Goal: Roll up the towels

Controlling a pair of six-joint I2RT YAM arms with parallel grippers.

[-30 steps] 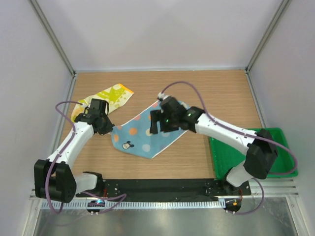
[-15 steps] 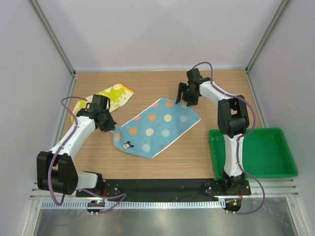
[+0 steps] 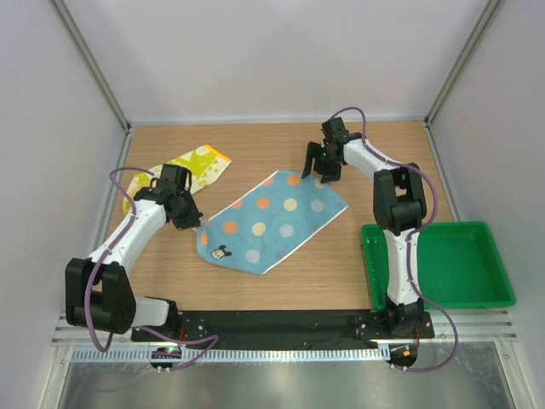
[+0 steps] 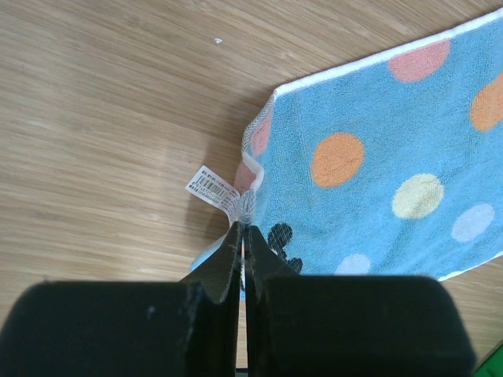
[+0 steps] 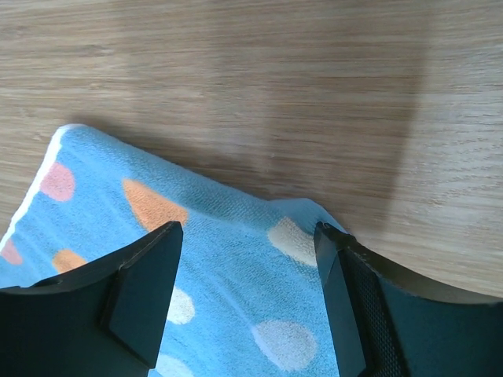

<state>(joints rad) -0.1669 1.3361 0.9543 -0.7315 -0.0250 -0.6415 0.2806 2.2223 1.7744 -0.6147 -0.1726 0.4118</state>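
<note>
Two tools: left tool (image 4: pixel 242 226) tight on fuzzy blue towel (image 4: pixel 377 157) corner, right tool (image 5: pixel 245 232) wide apart above.

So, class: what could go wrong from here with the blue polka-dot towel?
The left claw pinches only the very edge of the blue polka-dot towel, by its label; the cloth could slip out when pulled.
The right claw stands open over the far edge, gripping nothing; closing there may bunch the edge or miss it.
The yellow towel lies beside the left arm, which could drag it.
</note>
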